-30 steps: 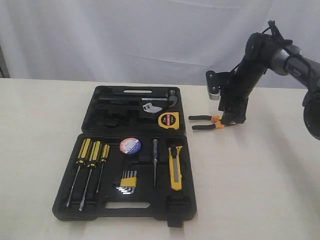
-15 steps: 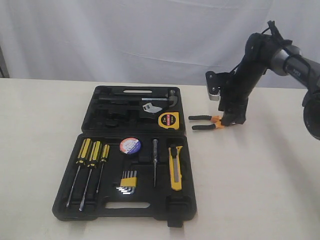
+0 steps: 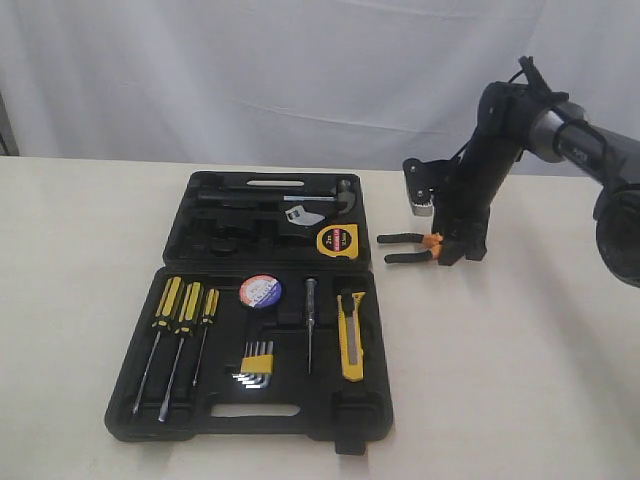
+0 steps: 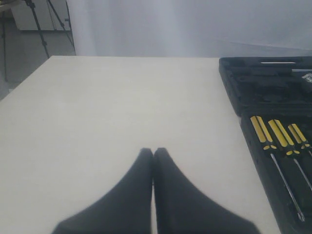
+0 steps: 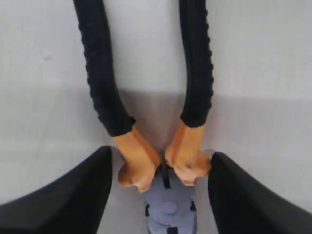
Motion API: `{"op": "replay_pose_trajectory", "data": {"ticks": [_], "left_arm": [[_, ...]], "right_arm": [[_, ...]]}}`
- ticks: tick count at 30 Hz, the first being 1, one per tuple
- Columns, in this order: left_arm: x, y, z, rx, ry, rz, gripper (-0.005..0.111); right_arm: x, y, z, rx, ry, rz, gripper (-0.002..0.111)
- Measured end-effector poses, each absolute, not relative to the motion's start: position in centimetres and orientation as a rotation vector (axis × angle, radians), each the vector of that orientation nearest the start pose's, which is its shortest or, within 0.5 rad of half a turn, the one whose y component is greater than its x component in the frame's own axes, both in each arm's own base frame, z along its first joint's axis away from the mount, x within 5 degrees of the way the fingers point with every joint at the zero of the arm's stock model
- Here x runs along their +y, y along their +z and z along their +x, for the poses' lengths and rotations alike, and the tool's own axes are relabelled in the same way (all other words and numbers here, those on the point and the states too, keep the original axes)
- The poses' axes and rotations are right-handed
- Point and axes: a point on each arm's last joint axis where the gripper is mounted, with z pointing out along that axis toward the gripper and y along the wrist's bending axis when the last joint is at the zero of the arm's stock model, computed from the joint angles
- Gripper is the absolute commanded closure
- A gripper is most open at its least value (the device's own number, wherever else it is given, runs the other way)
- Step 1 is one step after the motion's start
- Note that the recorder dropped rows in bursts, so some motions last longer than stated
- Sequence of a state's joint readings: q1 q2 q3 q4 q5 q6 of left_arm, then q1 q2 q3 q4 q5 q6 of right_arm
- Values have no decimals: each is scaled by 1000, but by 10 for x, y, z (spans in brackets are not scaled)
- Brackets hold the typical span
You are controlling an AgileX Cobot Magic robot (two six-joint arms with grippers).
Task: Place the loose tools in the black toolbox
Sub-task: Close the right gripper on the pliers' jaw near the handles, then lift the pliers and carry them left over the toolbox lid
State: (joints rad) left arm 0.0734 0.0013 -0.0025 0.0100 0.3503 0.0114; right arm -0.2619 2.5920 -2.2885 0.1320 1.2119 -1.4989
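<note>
Step in hand, as I read it: grasping the pliers (image 5: 187,146), the only loose tool left outside the black toolbox (image 3: 320,415). The tape measure (image 3: 337,239), tape roll (image 3: 260,291) and utility knife (image 3: 351,335) all sit in recesses of the toolbox.

Pliers lie flat on the table (image 3: 520,360), just off the toolbox's right wall, level with its far half and not touching it. Long axis runs roughly square to that wall. Handles point toward the toolbox, splayed apart; the head points away from it.

Right gripper (image 3: 458,246) is down over the pliers at the orange neck next to the pivot. Its fingers are spread, one on each side, with a gap showing, so no grip yet.

Left gripper (image 4: 153,156) has its fingers pressed together on nothing, over bare table off the toolbox's left side.

Next move calls for closing across the neck, lifting clear, then carrying toward the toolbox. Which recess fits the pliers I can't tell. The handles may swing once lifted.
</note>
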Motion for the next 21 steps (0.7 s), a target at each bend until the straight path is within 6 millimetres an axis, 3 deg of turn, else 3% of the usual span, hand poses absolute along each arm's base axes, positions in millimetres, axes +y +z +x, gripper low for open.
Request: {"op": "replay_pose_trajectory", "data": {"ticks": [4,14,21], "left_arm": [[4,182,53,1833,69,-51,107],[4,182,53,1833,69,-51,107],[4,182,53,1833,69,-51,107]], "right_arm": [[-125,116,509,2438,-43,-1667,86],[-125,122,509,2442,-52,-1649,87],[-122,172,506,2451,-133,-1509,87]]}}
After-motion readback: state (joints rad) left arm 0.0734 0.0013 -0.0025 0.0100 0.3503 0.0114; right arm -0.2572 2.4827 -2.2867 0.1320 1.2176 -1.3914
